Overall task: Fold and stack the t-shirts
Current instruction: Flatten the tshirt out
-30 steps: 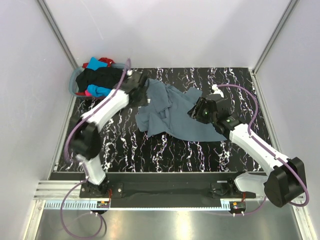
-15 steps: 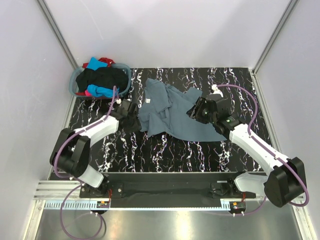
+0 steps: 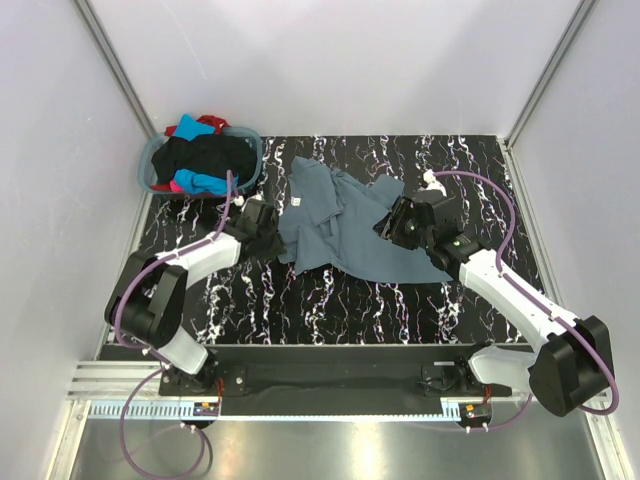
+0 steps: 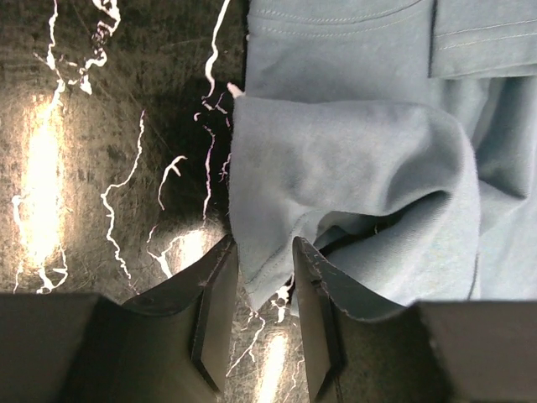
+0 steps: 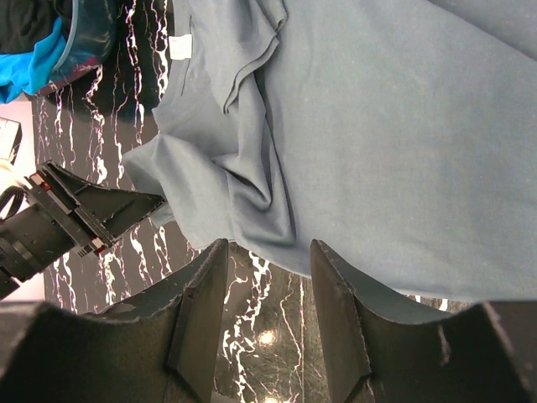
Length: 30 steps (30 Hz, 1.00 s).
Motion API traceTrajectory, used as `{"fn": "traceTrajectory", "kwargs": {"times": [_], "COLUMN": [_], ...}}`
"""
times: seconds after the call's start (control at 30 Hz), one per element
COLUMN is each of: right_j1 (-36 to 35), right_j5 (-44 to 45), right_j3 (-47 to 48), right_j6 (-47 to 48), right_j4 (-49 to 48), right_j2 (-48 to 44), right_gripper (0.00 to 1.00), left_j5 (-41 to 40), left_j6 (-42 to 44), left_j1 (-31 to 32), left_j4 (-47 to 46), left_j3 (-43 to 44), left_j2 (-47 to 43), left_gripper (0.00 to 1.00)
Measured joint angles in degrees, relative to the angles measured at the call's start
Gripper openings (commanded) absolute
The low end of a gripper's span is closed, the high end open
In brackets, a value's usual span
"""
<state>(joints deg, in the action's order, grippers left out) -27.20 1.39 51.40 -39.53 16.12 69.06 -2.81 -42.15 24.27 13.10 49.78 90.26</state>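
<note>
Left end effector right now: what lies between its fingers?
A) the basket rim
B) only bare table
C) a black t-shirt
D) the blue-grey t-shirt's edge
D: the left wrist view shows an edge of the blue-grey t-shirt reaching down between the fingers of the left end effector, which stand apart.

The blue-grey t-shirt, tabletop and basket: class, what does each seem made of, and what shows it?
Blue-grey t-shirt: soft matte knit fabric, probably cotton; it creases and has stitched hems. Tabletop: glossy black, white-veined, marble-look surface; lamp glare reflects, real stone uncertain. Basket: likely smooth plastic; thin grey-blue rim.
</note>
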Motion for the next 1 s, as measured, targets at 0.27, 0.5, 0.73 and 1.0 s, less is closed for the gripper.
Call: {"fn": "traceTrajectory", "kwargs": {"times": [0.27,0.5,0.73,1.0], "right_j1": [0.0,0.0,0.0,2.97], "right_j5": [0.02,0.02,0.04,5.51], "right_j3": [0.0,0.0,-0.02,0.48], "right_j6": [0.0,-0.02,-0.87,-5.55], "right_j4": [0.02,0.0,0.02,6.47], "right_j2": [0.02,0.17,1.09,2.45], "right_gripper": [0.51,0.51,0.52,0.7], "left_j5": [-0.07,0.11,0.13,0.7], "left_j6": [-0.61,-1.53,-1.73,-0.76], "left_j1": [0.0,0.0,0.0,0.0], "left_j4": [0.52,1.09,1.86,7.89], "left_j3": [-0.13,-0.7,-0.81,0.04], "left_j2": [0.11,-0.72,-3.61,-9.38], "left_gripper": [0.34,0.14,0.0,0.0]}}
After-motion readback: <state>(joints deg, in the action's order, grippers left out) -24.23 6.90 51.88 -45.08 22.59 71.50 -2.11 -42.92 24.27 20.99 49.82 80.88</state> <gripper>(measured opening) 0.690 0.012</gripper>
